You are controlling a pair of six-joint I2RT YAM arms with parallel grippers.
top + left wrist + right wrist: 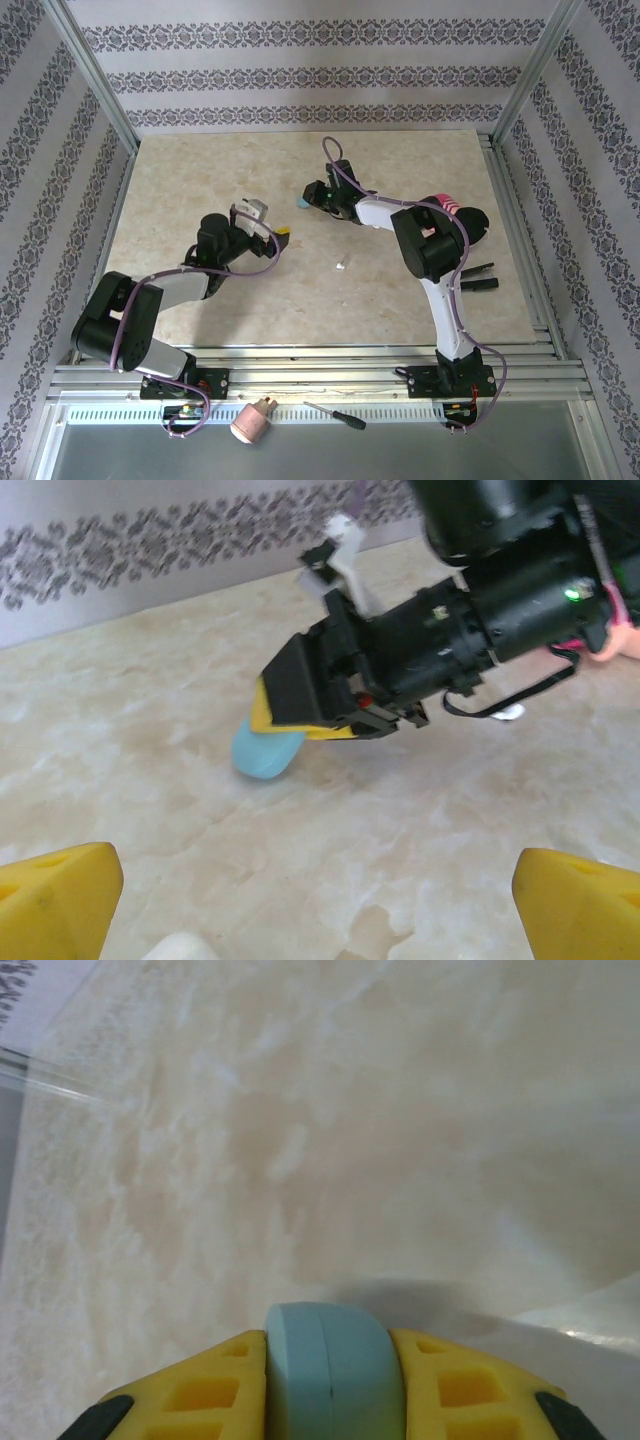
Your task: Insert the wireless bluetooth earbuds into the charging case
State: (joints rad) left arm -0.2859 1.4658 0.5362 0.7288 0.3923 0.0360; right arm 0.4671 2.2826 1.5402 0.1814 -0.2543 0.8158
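Clamping blue charging case point(330, 1385), right hand point(328, 1340); case's lower half cut off.

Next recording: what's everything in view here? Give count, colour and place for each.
Pebble-shaped plastic case: one, pale blue, mid-table, gripped.
Tiny glossy earbud: one, white, bare table, centre-front.
Rounded object: one, white, bottom edge of left wrist view, mostly cropped.
Striped object: one, pink-white, table's right side.
Slim tools: two, black, table's right edge.
Screwdriver: one, black-handled, front ledge.
Cylinder: one, pink, front ledge.
Left gripper: one, yellow fingers, open, facing the case.
Right gripper: one, yellow fingers, shut on the case.
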